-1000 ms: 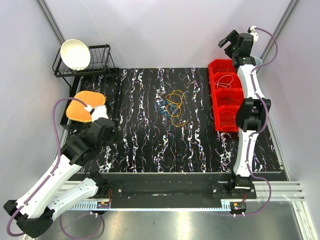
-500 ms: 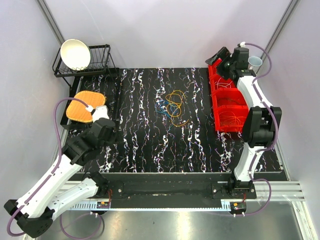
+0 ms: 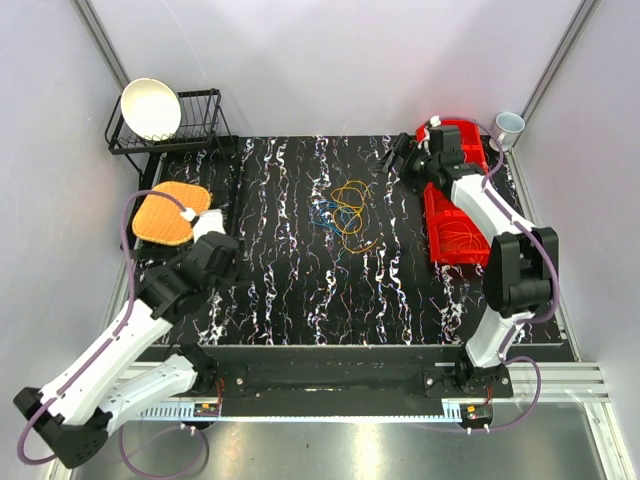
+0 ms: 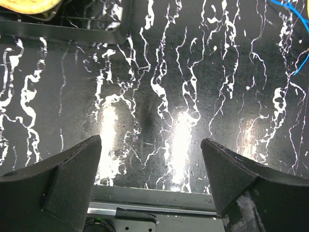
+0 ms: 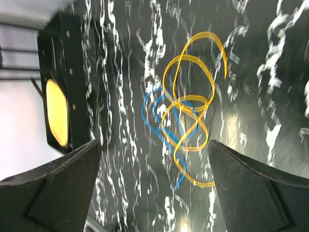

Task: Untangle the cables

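The cables [image 3: 346, 208] lie as a small tangle of orange-yellow and blue loops on the black marbled mat [image 3: 290, 280], a little right of centre. The right wrist view shows yellow loops [image 5: 189, 99] crossing over blue ones [image 5: 153, 112]. My right gripper [image 3: 398, 156] hovers open just right of and behind the tangle, with nothing between its fingers [image 5: 63, 183]. My left gripper [image 3: 224, 232] is open over bare mat at the left, well away from the tangle. A blue cable end [image 4: 295, 10] shows at the top right of the left wrist view.
Red bins [image 3: 456, 220] with thin wires inside stand in a row at the right, under my right arm. A black dish rack [image 3: 190, 135] holding a white bowl [image 3: 150, 108] is at the back left. An orange pad [image 3: 165, 215] lies beside it. A cup [image 3: 508, 125] stands at the back right.
My right arm has swung from the back right corner, across the red bins, down and left towards the cables. My left gripper has shifted slightly to the right.
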You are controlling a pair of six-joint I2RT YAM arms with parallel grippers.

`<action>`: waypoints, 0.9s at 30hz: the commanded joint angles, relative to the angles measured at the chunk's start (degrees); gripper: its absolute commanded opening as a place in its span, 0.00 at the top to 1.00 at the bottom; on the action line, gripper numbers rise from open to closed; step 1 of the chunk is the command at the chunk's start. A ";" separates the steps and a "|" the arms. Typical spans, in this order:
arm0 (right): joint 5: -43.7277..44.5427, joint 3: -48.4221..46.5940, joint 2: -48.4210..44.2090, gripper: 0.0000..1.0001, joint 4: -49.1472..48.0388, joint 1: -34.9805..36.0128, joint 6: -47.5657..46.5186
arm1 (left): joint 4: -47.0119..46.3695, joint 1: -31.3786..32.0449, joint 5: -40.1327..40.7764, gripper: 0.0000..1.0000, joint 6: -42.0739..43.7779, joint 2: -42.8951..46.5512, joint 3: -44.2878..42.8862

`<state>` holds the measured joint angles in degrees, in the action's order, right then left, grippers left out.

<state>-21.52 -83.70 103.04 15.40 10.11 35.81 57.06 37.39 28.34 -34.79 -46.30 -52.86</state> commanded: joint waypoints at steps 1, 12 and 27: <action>0.60 3.28 -6.53 0.04 -0.28 1.58 -1.71 | -7.81 -0.12 -4.16 0.12 -0.63 -4.75 -1.19; 11.73 13.21 -16.46 0.06 4.81 2.64 1.98 | -23.65 -0.12 -11.37 0.17 0.86 -29.51 -12.43; 20.11 21.38 -34.48 0.05 11.32 2.72 3.83 | -26.21 0.06 -18.23 0.27 -3.00 -66.36 -44.33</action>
<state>-3.46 -63.99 71.59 26.02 12.38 38.94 32.12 37.39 11.73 -36.01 -107.31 -90.06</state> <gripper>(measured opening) 0.948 0.737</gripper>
